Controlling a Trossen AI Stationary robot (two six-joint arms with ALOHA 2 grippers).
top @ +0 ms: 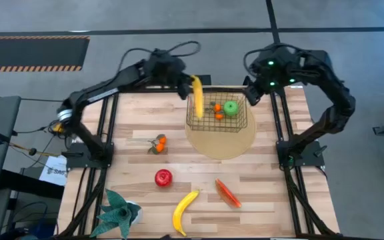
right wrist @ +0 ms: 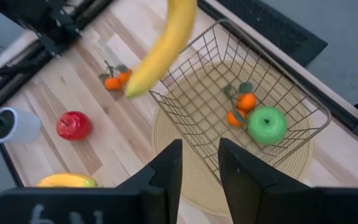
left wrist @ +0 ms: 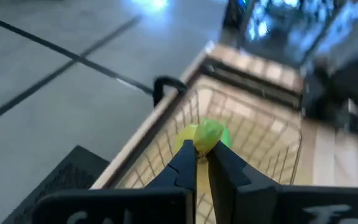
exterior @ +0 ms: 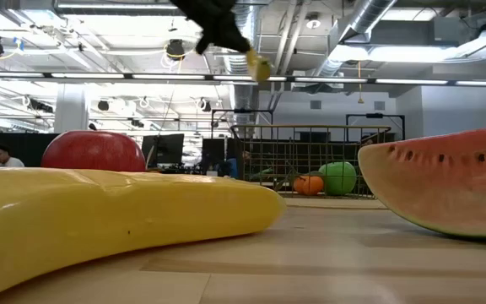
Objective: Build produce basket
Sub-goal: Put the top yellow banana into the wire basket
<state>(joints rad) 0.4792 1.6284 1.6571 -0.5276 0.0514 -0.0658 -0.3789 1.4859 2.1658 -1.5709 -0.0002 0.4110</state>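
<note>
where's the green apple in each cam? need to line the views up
High view: green apple in the basket, toward its right end.
Low view: green apple right of centre, behind the basket mesh.
Left wrist view: green apple just right of centre, partly hidden behind the held banana's tip.
Right wrist view: green apple right of centre, inside the basket.
Shared landmark: the basket.

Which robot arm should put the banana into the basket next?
The left one, probably. Its left claw is shut on the banana, which hangs over the basket edge. The right claw holds nothing, hovering near the basket's other side.
</note>
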